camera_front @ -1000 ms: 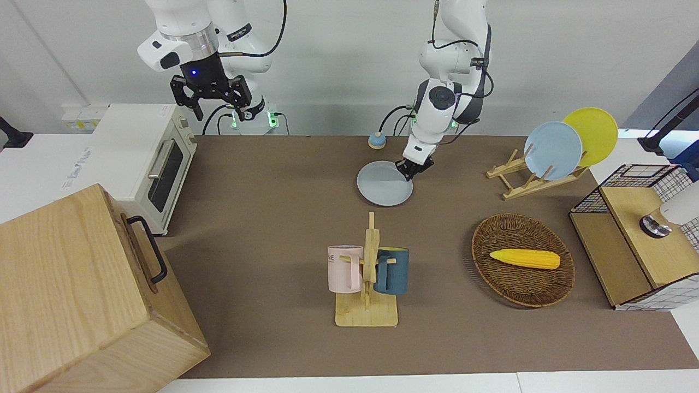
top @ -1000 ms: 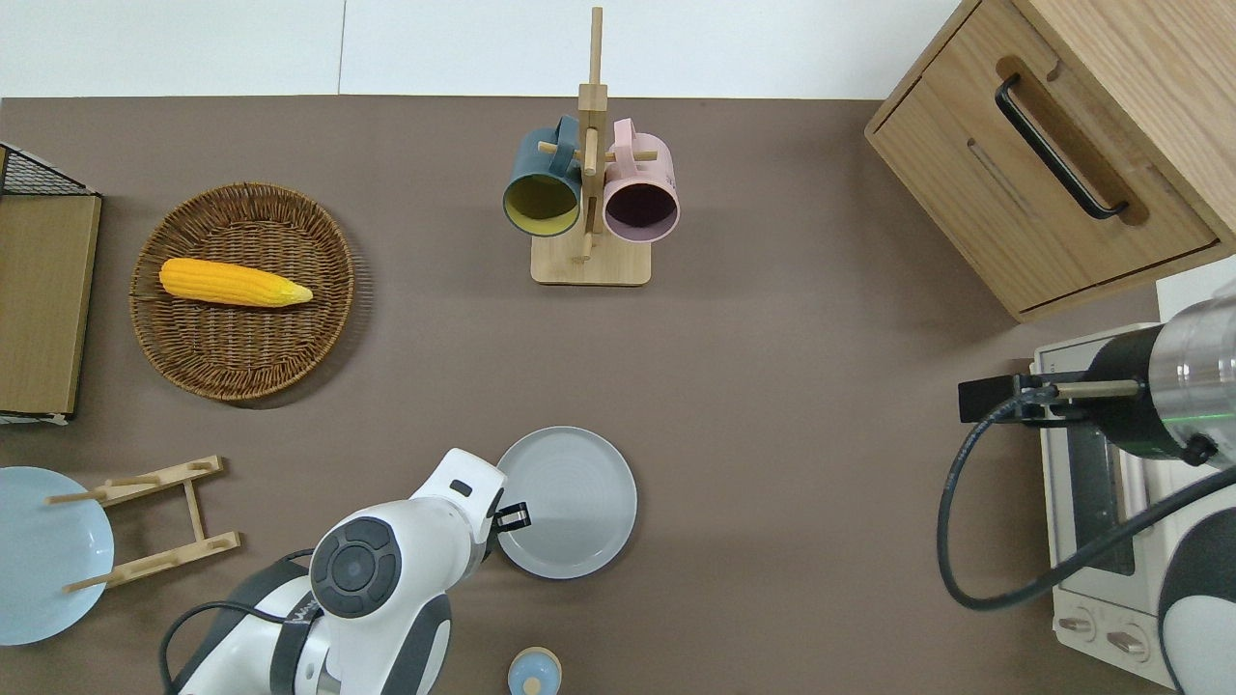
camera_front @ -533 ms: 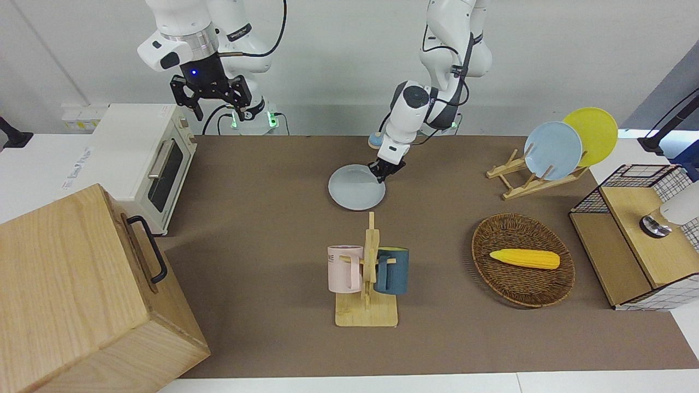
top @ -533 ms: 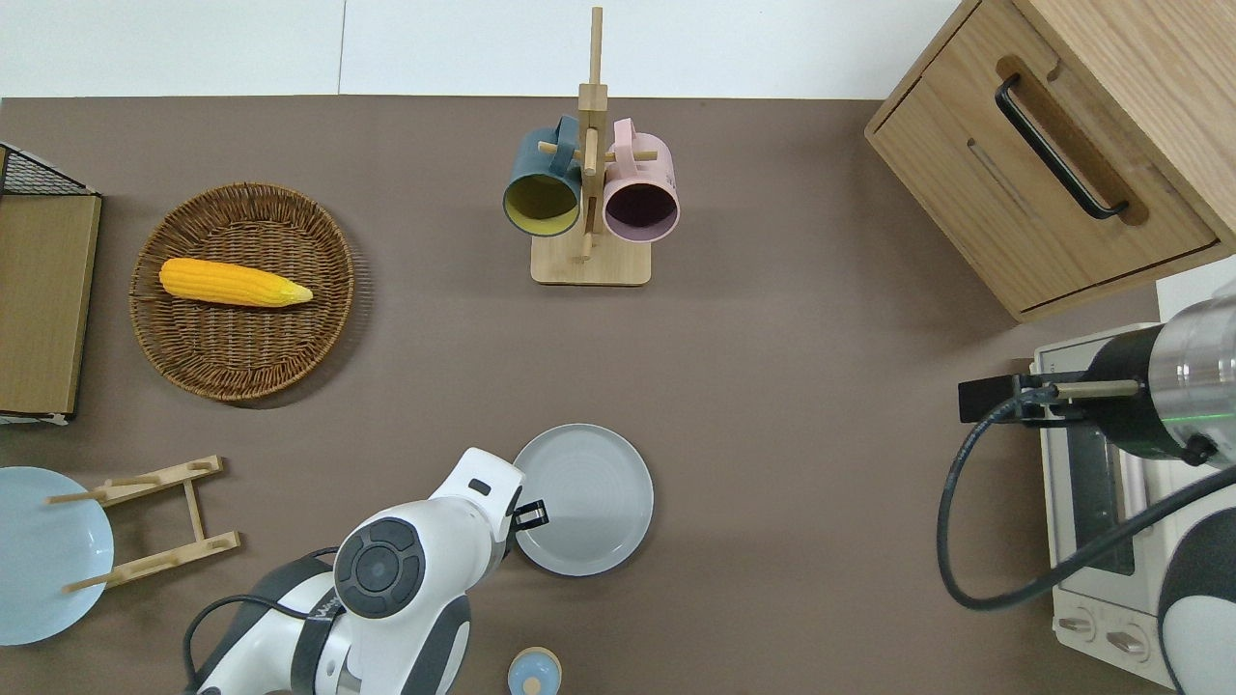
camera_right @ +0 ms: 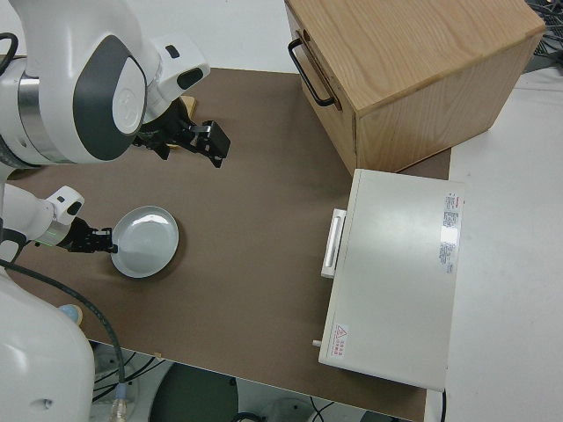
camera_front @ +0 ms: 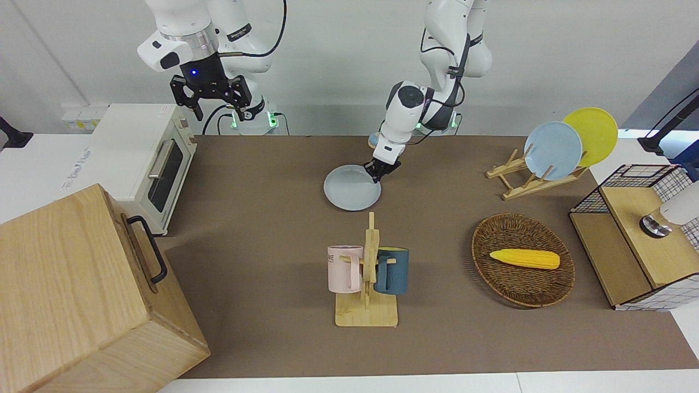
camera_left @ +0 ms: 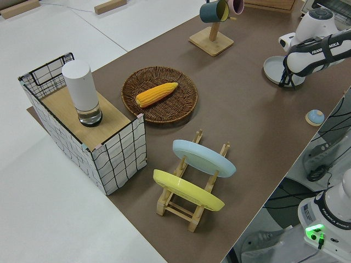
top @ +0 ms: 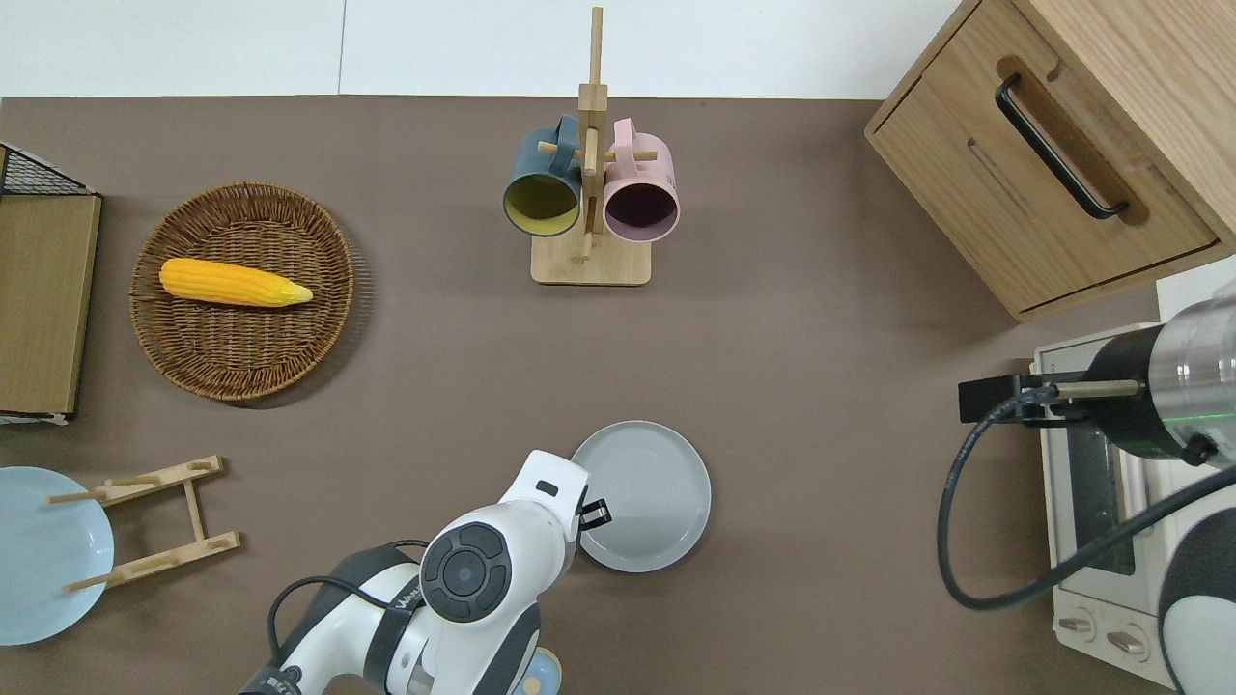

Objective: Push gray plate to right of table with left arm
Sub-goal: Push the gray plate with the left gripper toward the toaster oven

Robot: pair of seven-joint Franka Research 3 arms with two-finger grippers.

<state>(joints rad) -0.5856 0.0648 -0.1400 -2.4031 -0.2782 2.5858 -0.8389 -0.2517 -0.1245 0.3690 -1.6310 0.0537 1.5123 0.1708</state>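
Parked right gripper (camera_front: pixel 210 99) with fingers spread wide, then gray plate (camera_front: pixel 351 188) flat on the brown surface (camera_front: pixel 262 180), nearer the robots than the mug rack (camera_front: pixel 367 273), left gripper (camera_front: pixel 379 173) at its rim, finger spacing unreadable, overhead wrist hiding the contact.

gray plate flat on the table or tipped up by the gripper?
Flat. The gray plate lies level on the table, eating side up; the left gripper sits at its rim.

The plate (top: pixel 645 494) looks glazed and glossy, on a matt brown table (top: pixel 821 290). The basket (top: pixel 243 338) is rough woven wicker. The cabinet (top: pixel 1062 145) is smooth pale wood
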